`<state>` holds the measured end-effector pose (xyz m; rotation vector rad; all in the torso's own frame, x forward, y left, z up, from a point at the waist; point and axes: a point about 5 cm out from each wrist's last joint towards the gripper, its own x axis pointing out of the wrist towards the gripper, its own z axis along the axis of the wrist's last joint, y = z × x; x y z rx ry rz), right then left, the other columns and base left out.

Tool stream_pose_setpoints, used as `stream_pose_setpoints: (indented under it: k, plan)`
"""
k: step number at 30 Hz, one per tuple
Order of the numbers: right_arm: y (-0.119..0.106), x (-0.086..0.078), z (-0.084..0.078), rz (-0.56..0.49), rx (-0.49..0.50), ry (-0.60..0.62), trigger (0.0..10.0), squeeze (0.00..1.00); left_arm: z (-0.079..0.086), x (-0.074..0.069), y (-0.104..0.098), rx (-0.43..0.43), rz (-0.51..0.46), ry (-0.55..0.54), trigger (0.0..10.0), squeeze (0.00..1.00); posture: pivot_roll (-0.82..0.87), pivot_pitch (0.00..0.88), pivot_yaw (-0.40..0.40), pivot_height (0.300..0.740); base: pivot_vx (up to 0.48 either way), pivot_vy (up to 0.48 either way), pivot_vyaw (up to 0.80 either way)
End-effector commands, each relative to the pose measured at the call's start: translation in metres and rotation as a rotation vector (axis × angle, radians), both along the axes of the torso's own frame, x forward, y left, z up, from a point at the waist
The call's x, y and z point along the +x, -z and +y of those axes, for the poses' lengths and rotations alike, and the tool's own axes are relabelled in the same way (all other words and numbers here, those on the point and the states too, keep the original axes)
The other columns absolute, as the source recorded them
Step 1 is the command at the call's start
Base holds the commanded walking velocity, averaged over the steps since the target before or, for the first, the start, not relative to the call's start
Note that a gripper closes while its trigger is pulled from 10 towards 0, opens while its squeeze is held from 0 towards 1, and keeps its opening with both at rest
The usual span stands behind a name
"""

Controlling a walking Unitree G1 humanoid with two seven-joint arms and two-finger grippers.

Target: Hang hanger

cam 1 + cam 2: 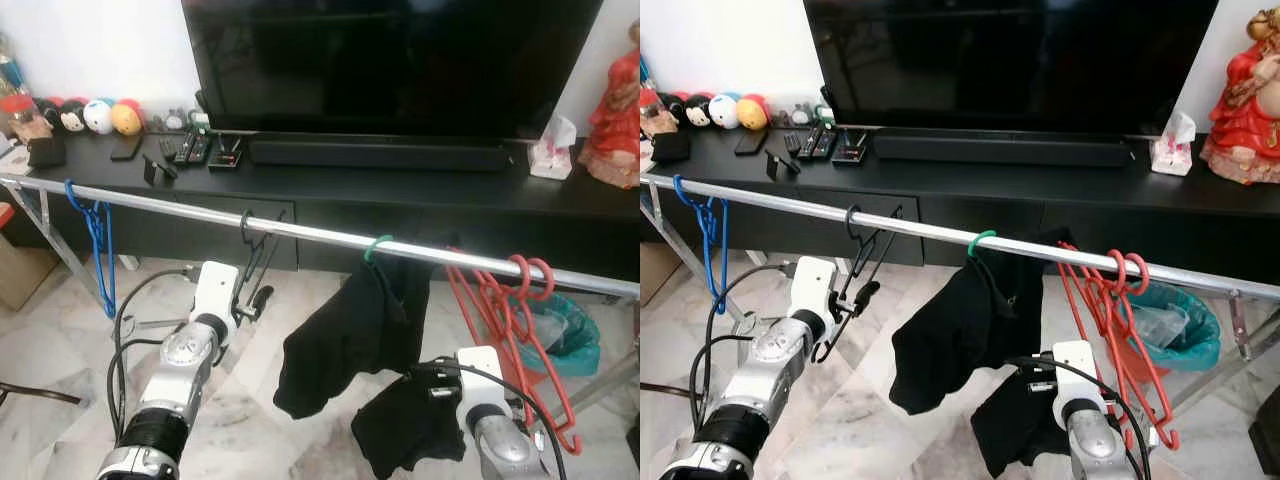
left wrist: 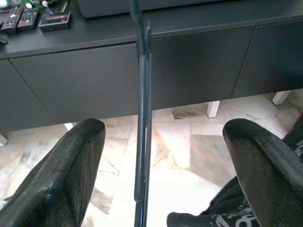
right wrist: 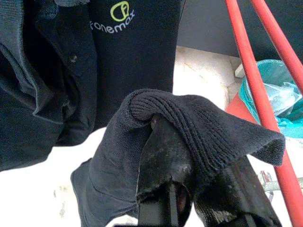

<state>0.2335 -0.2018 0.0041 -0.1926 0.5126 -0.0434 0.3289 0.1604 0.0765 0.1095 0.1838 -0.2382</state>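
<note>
my left gripper (image 2: 156, 175) is spread wide around the hung black hanger (image 1: 255, 255); right gripper (image 3: 189, 189), clamped on the black shirt (image 1: 350, 335), could drag it off the rail (image 1: 300, 232).

Shiny metal rail (image 1: 300, 232) above both grippers. Thin black wire hanger (image 2: 142, 142) between matt, scuffed fingers (image 2: 71, 175) of left gripper (image 2: 161, 175). Right gripper (image 3: 189, 189) pinches ribbed black knit cloth (image 3: 199, 127). Glossy red plastic hangers (image 1: 520, 340) just beside it. Polished marble floor (image 1: 60, 350) below.
</note>
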Motion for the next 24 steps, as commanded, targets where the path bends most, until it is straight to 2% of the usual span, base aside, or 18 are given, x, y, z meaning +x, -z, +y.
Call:
stream_pose_setpoints:
  k: [1,11,24]
  plan:
    - [-0.0039,0.0037,-0.0005,-0.018,0.003,-0.001,10.0,0.00,0.0027,0.0044,-0.0042,-0.007,-0.015,-0.013,10.0,0.00,-0.04,0.000,0.012,0.740,0.000,0.000,0.00]
    - [-0.0033,0.0036,0.0009,-0.014,0.009,-0.001,10.0,0.00,0.0032,0.0072,-0.0051,-0.022,-0.037,-0.018,10.0,0.00,-0.04,0.000,0.015,0.740,0.000,0.000,0.00]
    - [-0.0021,0.0036,0.0019,-0.008,0.016,-0.005,10.0,0.00,0.0034,0.0083,-0.0057,-0.025,-0.053,-0.017,10.0,0.00,-0.04,0.000,0.015,0.740,0.323,0.000,0.00]
